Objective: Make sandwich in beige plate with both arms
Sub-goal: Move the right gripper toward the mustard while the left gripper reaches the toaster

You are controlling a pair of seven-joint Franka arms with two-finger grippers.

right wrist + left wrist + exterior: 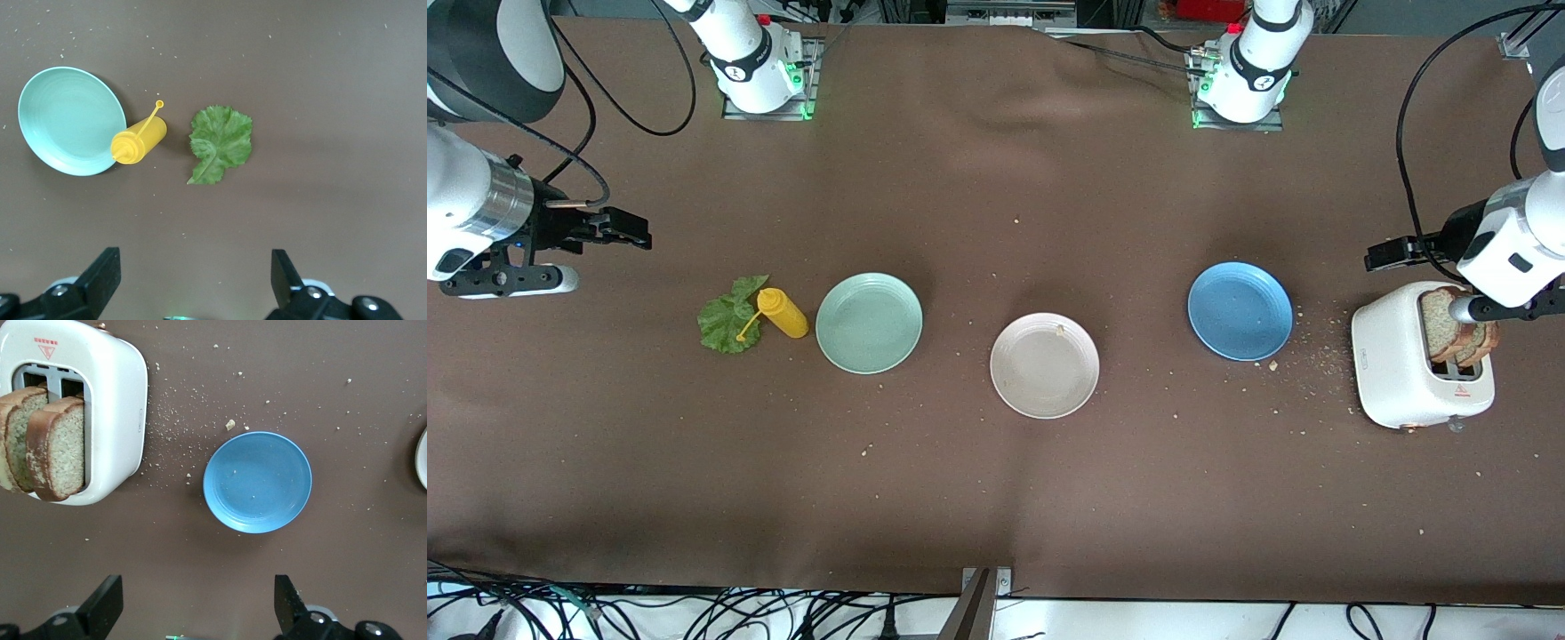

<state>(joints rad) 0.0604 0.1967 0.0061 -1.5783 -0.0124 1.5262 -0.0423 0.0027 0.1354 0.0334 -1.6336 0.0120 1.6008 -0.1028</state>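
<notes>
Nothing sits on your beige plate [1044, 365] yet (only a crumb), midway between the mint plate [869, 322] and blue plate [1240, 311], both bare. You're at the start: bread slices [1456, 331] stand in the toaster [1405, 364], lettuce [729, 316] lies beside the mustard bottle [783, 313]. Left gripper [199, 603] hovers near the toaster, right gripper [195, 280] near the lettuce, both spread apart and holding nothing. Your next move is probably lifting out a slice.

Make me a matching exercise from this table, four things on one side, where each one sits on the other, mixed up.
1. bread slices
2. lettuce leaf
3. mint green plate
4. beige plate

A. between the other two plates
B. in the toaster
C. beside the yellow squeeze bottle, toward the table's middle
D. flat on the cloth, at the bottle's tip

Pairs: 1-B, 2-D, 3-C, 4-A
</notes>
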